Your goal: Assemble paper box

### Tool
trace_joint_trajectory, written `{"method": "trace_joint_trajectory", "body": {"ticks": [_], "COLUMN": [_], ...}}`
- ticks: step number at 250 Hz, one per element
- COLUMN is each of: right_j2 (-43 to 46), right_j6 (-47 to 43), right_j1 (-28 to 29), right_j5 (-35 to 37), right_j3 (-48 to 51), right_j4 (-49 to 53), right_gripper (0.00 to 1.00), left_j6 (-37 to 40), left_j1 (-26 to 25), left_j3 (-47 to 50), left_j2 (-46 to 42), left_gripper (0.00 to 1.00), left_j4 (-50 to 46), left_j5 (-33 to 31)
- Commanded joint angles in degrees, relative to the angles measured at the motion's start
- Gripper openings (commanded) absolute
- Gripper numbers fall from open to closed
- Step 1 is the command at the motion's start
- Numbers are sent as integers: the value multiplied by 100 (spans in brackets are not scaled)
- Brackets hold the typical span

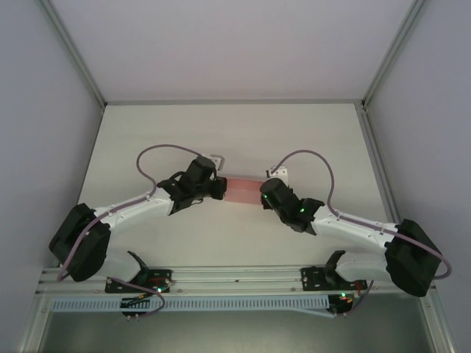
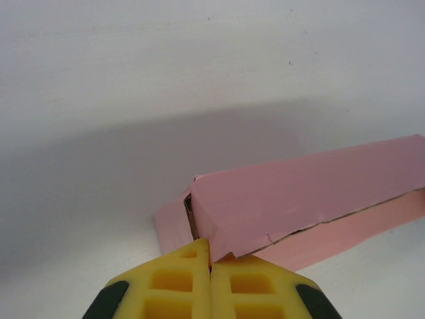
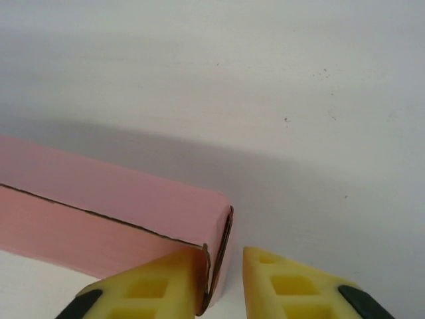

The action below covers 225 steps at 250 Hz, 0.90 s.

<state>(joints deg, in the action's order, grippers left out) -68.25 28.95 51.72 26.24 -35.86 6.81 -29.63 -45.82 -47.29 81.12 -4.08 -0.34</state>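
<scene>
Box of plain pink card, the paper box (image 1: 243, 189) is a long, slim rectangular sleeve held in the air above the middle of the white table (image 1: 235, 132), its length running left to right. One long edge is not sealed: a dark seam line runs along it, and a paler strip of card shows below that line. At each short end the card stands slightly ajar, with a thin dark gap at the corner.

At the box's left end sits the left gripper (image 2: 210, 262). Its yellow fingers (image 2: 252, 286) are pressed flat together, and the box's near corner runs into the line where they meet, so they are pinched on the thin card there. From that view the box stretches away to the right, tilted, with a soft shadow on the table beyond it.

At the box's right end sits the right gripper (image 3: 222, 279). Its jaws stand apart. The end flap of the box rests against the inner face of one yellow finger (image 3: 153, 286), while the other finger is just beside the box, with bare table showing in the gap.

Outward from the box, both white arms reach back toward the near edge, each trailing a lilac cable (image 1: 165, 149) that loops above the box's ends. Their black bases are fixed to a metal rail (image 1: 235, 276) nearest the camera.
</scene>
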Motion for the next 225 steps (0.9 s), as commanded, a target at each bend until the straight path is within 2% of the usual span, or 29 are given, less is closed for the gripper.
{"method": "trace_joint_trajectory", "body": {"ticks": [1,20,35,41,73,98,137,193,225], "right_j2": [236,393,468,492,508,499,536,346,266], "right_j6": [21,190,389,433,588,1047,1400,1429,1748], "right_j1": [101,92,69,50,-44,-262,-953,-1244,-1256], "right_j5": [-542,-436,-210,-156,33,184,-579,-1134,-1325], "right_j3": [-3,-116,-217,-266,-554,-771,-774,-662,-396], "right_j4": [186,336,481,536,943,1331,1298,1305,1378], "right_gripper": [52,69,95,100,100,100,100,88,76], "left_j6": [11,35,53,70,89,88,97,141,185], "left_j1": [-222,-260,-289,-303,-355,-372,-403,-448,-489], "left_j3": [143,137,85,61,-34,-48,-102,-183,-202], "left_j2": [386,347,334,344,411,424,390,466,475], "left_gripper": [0,0,0,0,0,0,0,0,0], "left_j4": [-908,-904,-970,-993,-1053,-1066,-1088,-1151,-1142], "left_j5": [193,168,75,51,-14,-51,-84,-134,-138]}}
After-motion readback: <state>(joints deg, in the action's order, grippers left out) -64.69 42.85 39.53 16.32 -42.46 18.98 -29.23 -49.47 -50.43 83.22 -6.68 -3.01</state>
